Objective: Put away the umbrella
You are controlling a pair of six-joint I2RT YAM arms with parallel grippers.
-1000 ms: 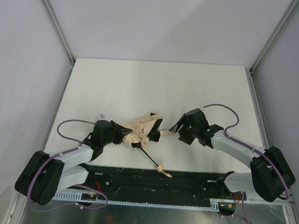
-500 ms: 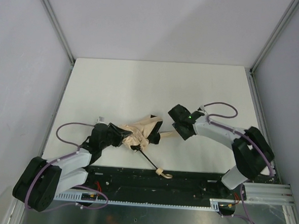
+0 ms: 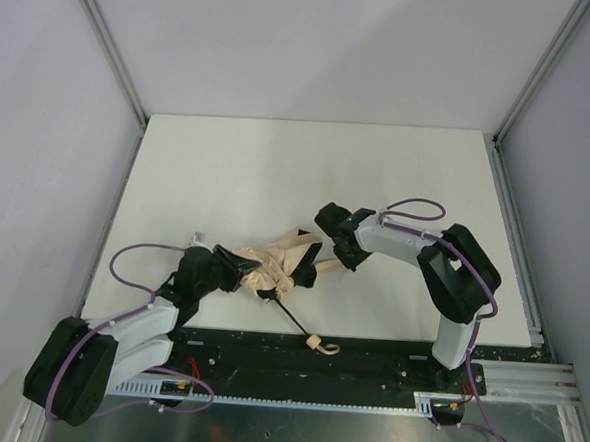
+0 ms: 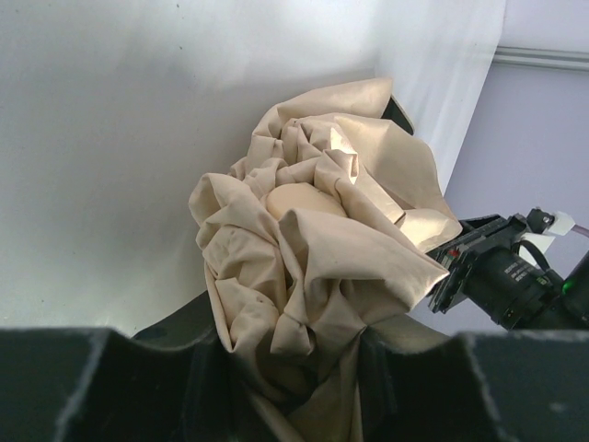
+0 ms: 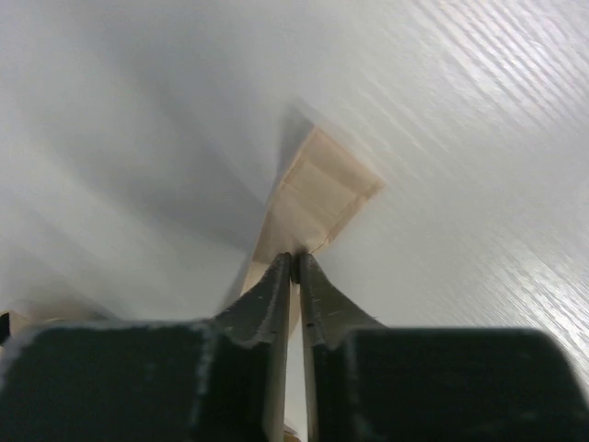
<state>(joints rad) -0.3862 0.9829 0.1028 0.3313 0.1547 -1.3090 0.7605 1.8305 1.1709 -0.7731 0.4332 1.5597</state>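
The left gripper is closed partway around a thick bunch of the umbrella's pale tan canopy. In the left wrist view the crumpled cloth fills the gap between its black fingers and spills out ahead of them. The right gripper has its fingertips pinched almost together on a narrow flat tab of the same tan fabric, which runs down into the slit between them and lies forward on the bench.

From above, the two grippers face each other across the canopy, left one at its left end, right gripper at its right edge. The bundle lies on the bench between them, near the front edge. The thin black shaft slants out of the canopy toward the arm bases, ending at the small tan handle with its loop strap, well apart from both grippers.
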